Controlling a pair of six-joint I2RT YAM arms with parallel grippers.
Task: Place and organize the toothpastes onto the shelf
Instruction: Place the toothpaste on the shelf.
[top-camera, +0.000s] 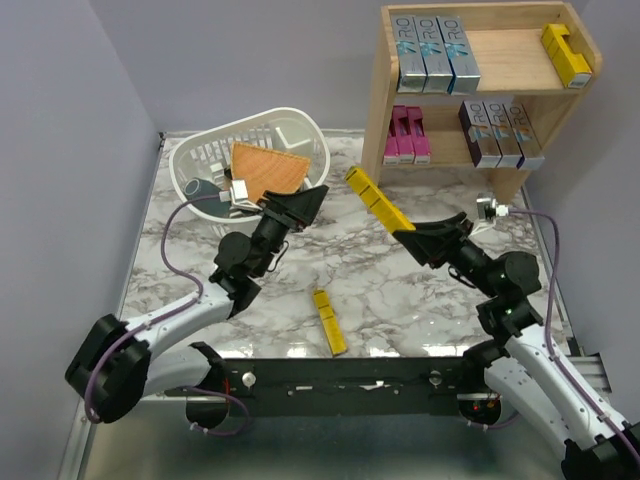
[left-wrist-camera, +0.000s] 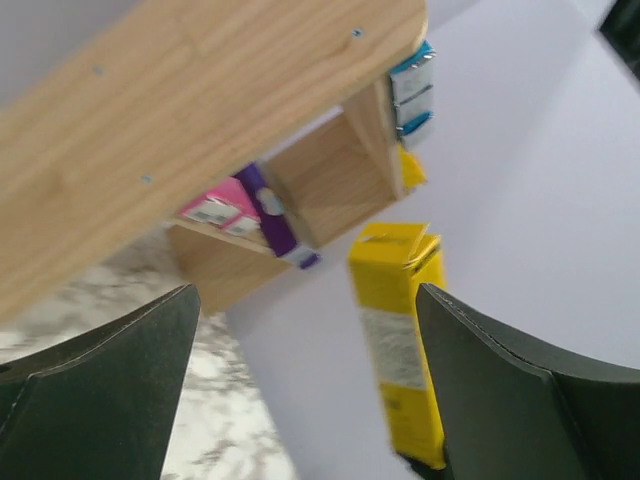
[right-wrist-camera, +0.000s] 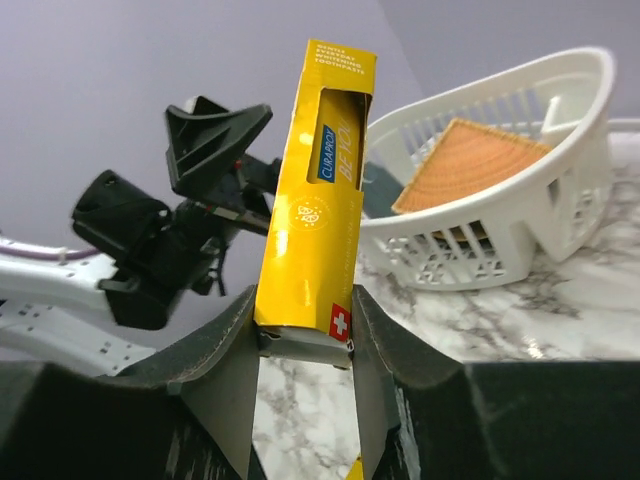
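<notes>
My right gripper (top-camera: 412, 240) is shut on one end of a yellow toothpaste carton (top-camera: 378, 198), held above the table and pointing up-left; in the right wrist view the carton (right-wrist-camera: 318, 190) stands between the fingers. My left gripper (top-camera: 300, 207) is open and empty, raised near the basket and facing the carton (left-wrist-camera: 398, 345). Another yellow carton (top-camera: 329, 322) lies on the marble near the front. The wooden shelf (top-camera: 480, 92) holds blue-silver cartons (top-camera: 436, 53) and a yellow one (top-camera: 566, 54) on top, pink (top-camera: 407, 135) and purple-silver cartons (top-camera: 499, 131) below.
A white slotted basket (top-camera: 205, 155) stands at the back left with an orange wedge (top-camera: 266, 168) and grey items inside. The marble table (top-camera: 200, 300) ends at a dark rail in front. Lilac walls surround the table.
</notes>
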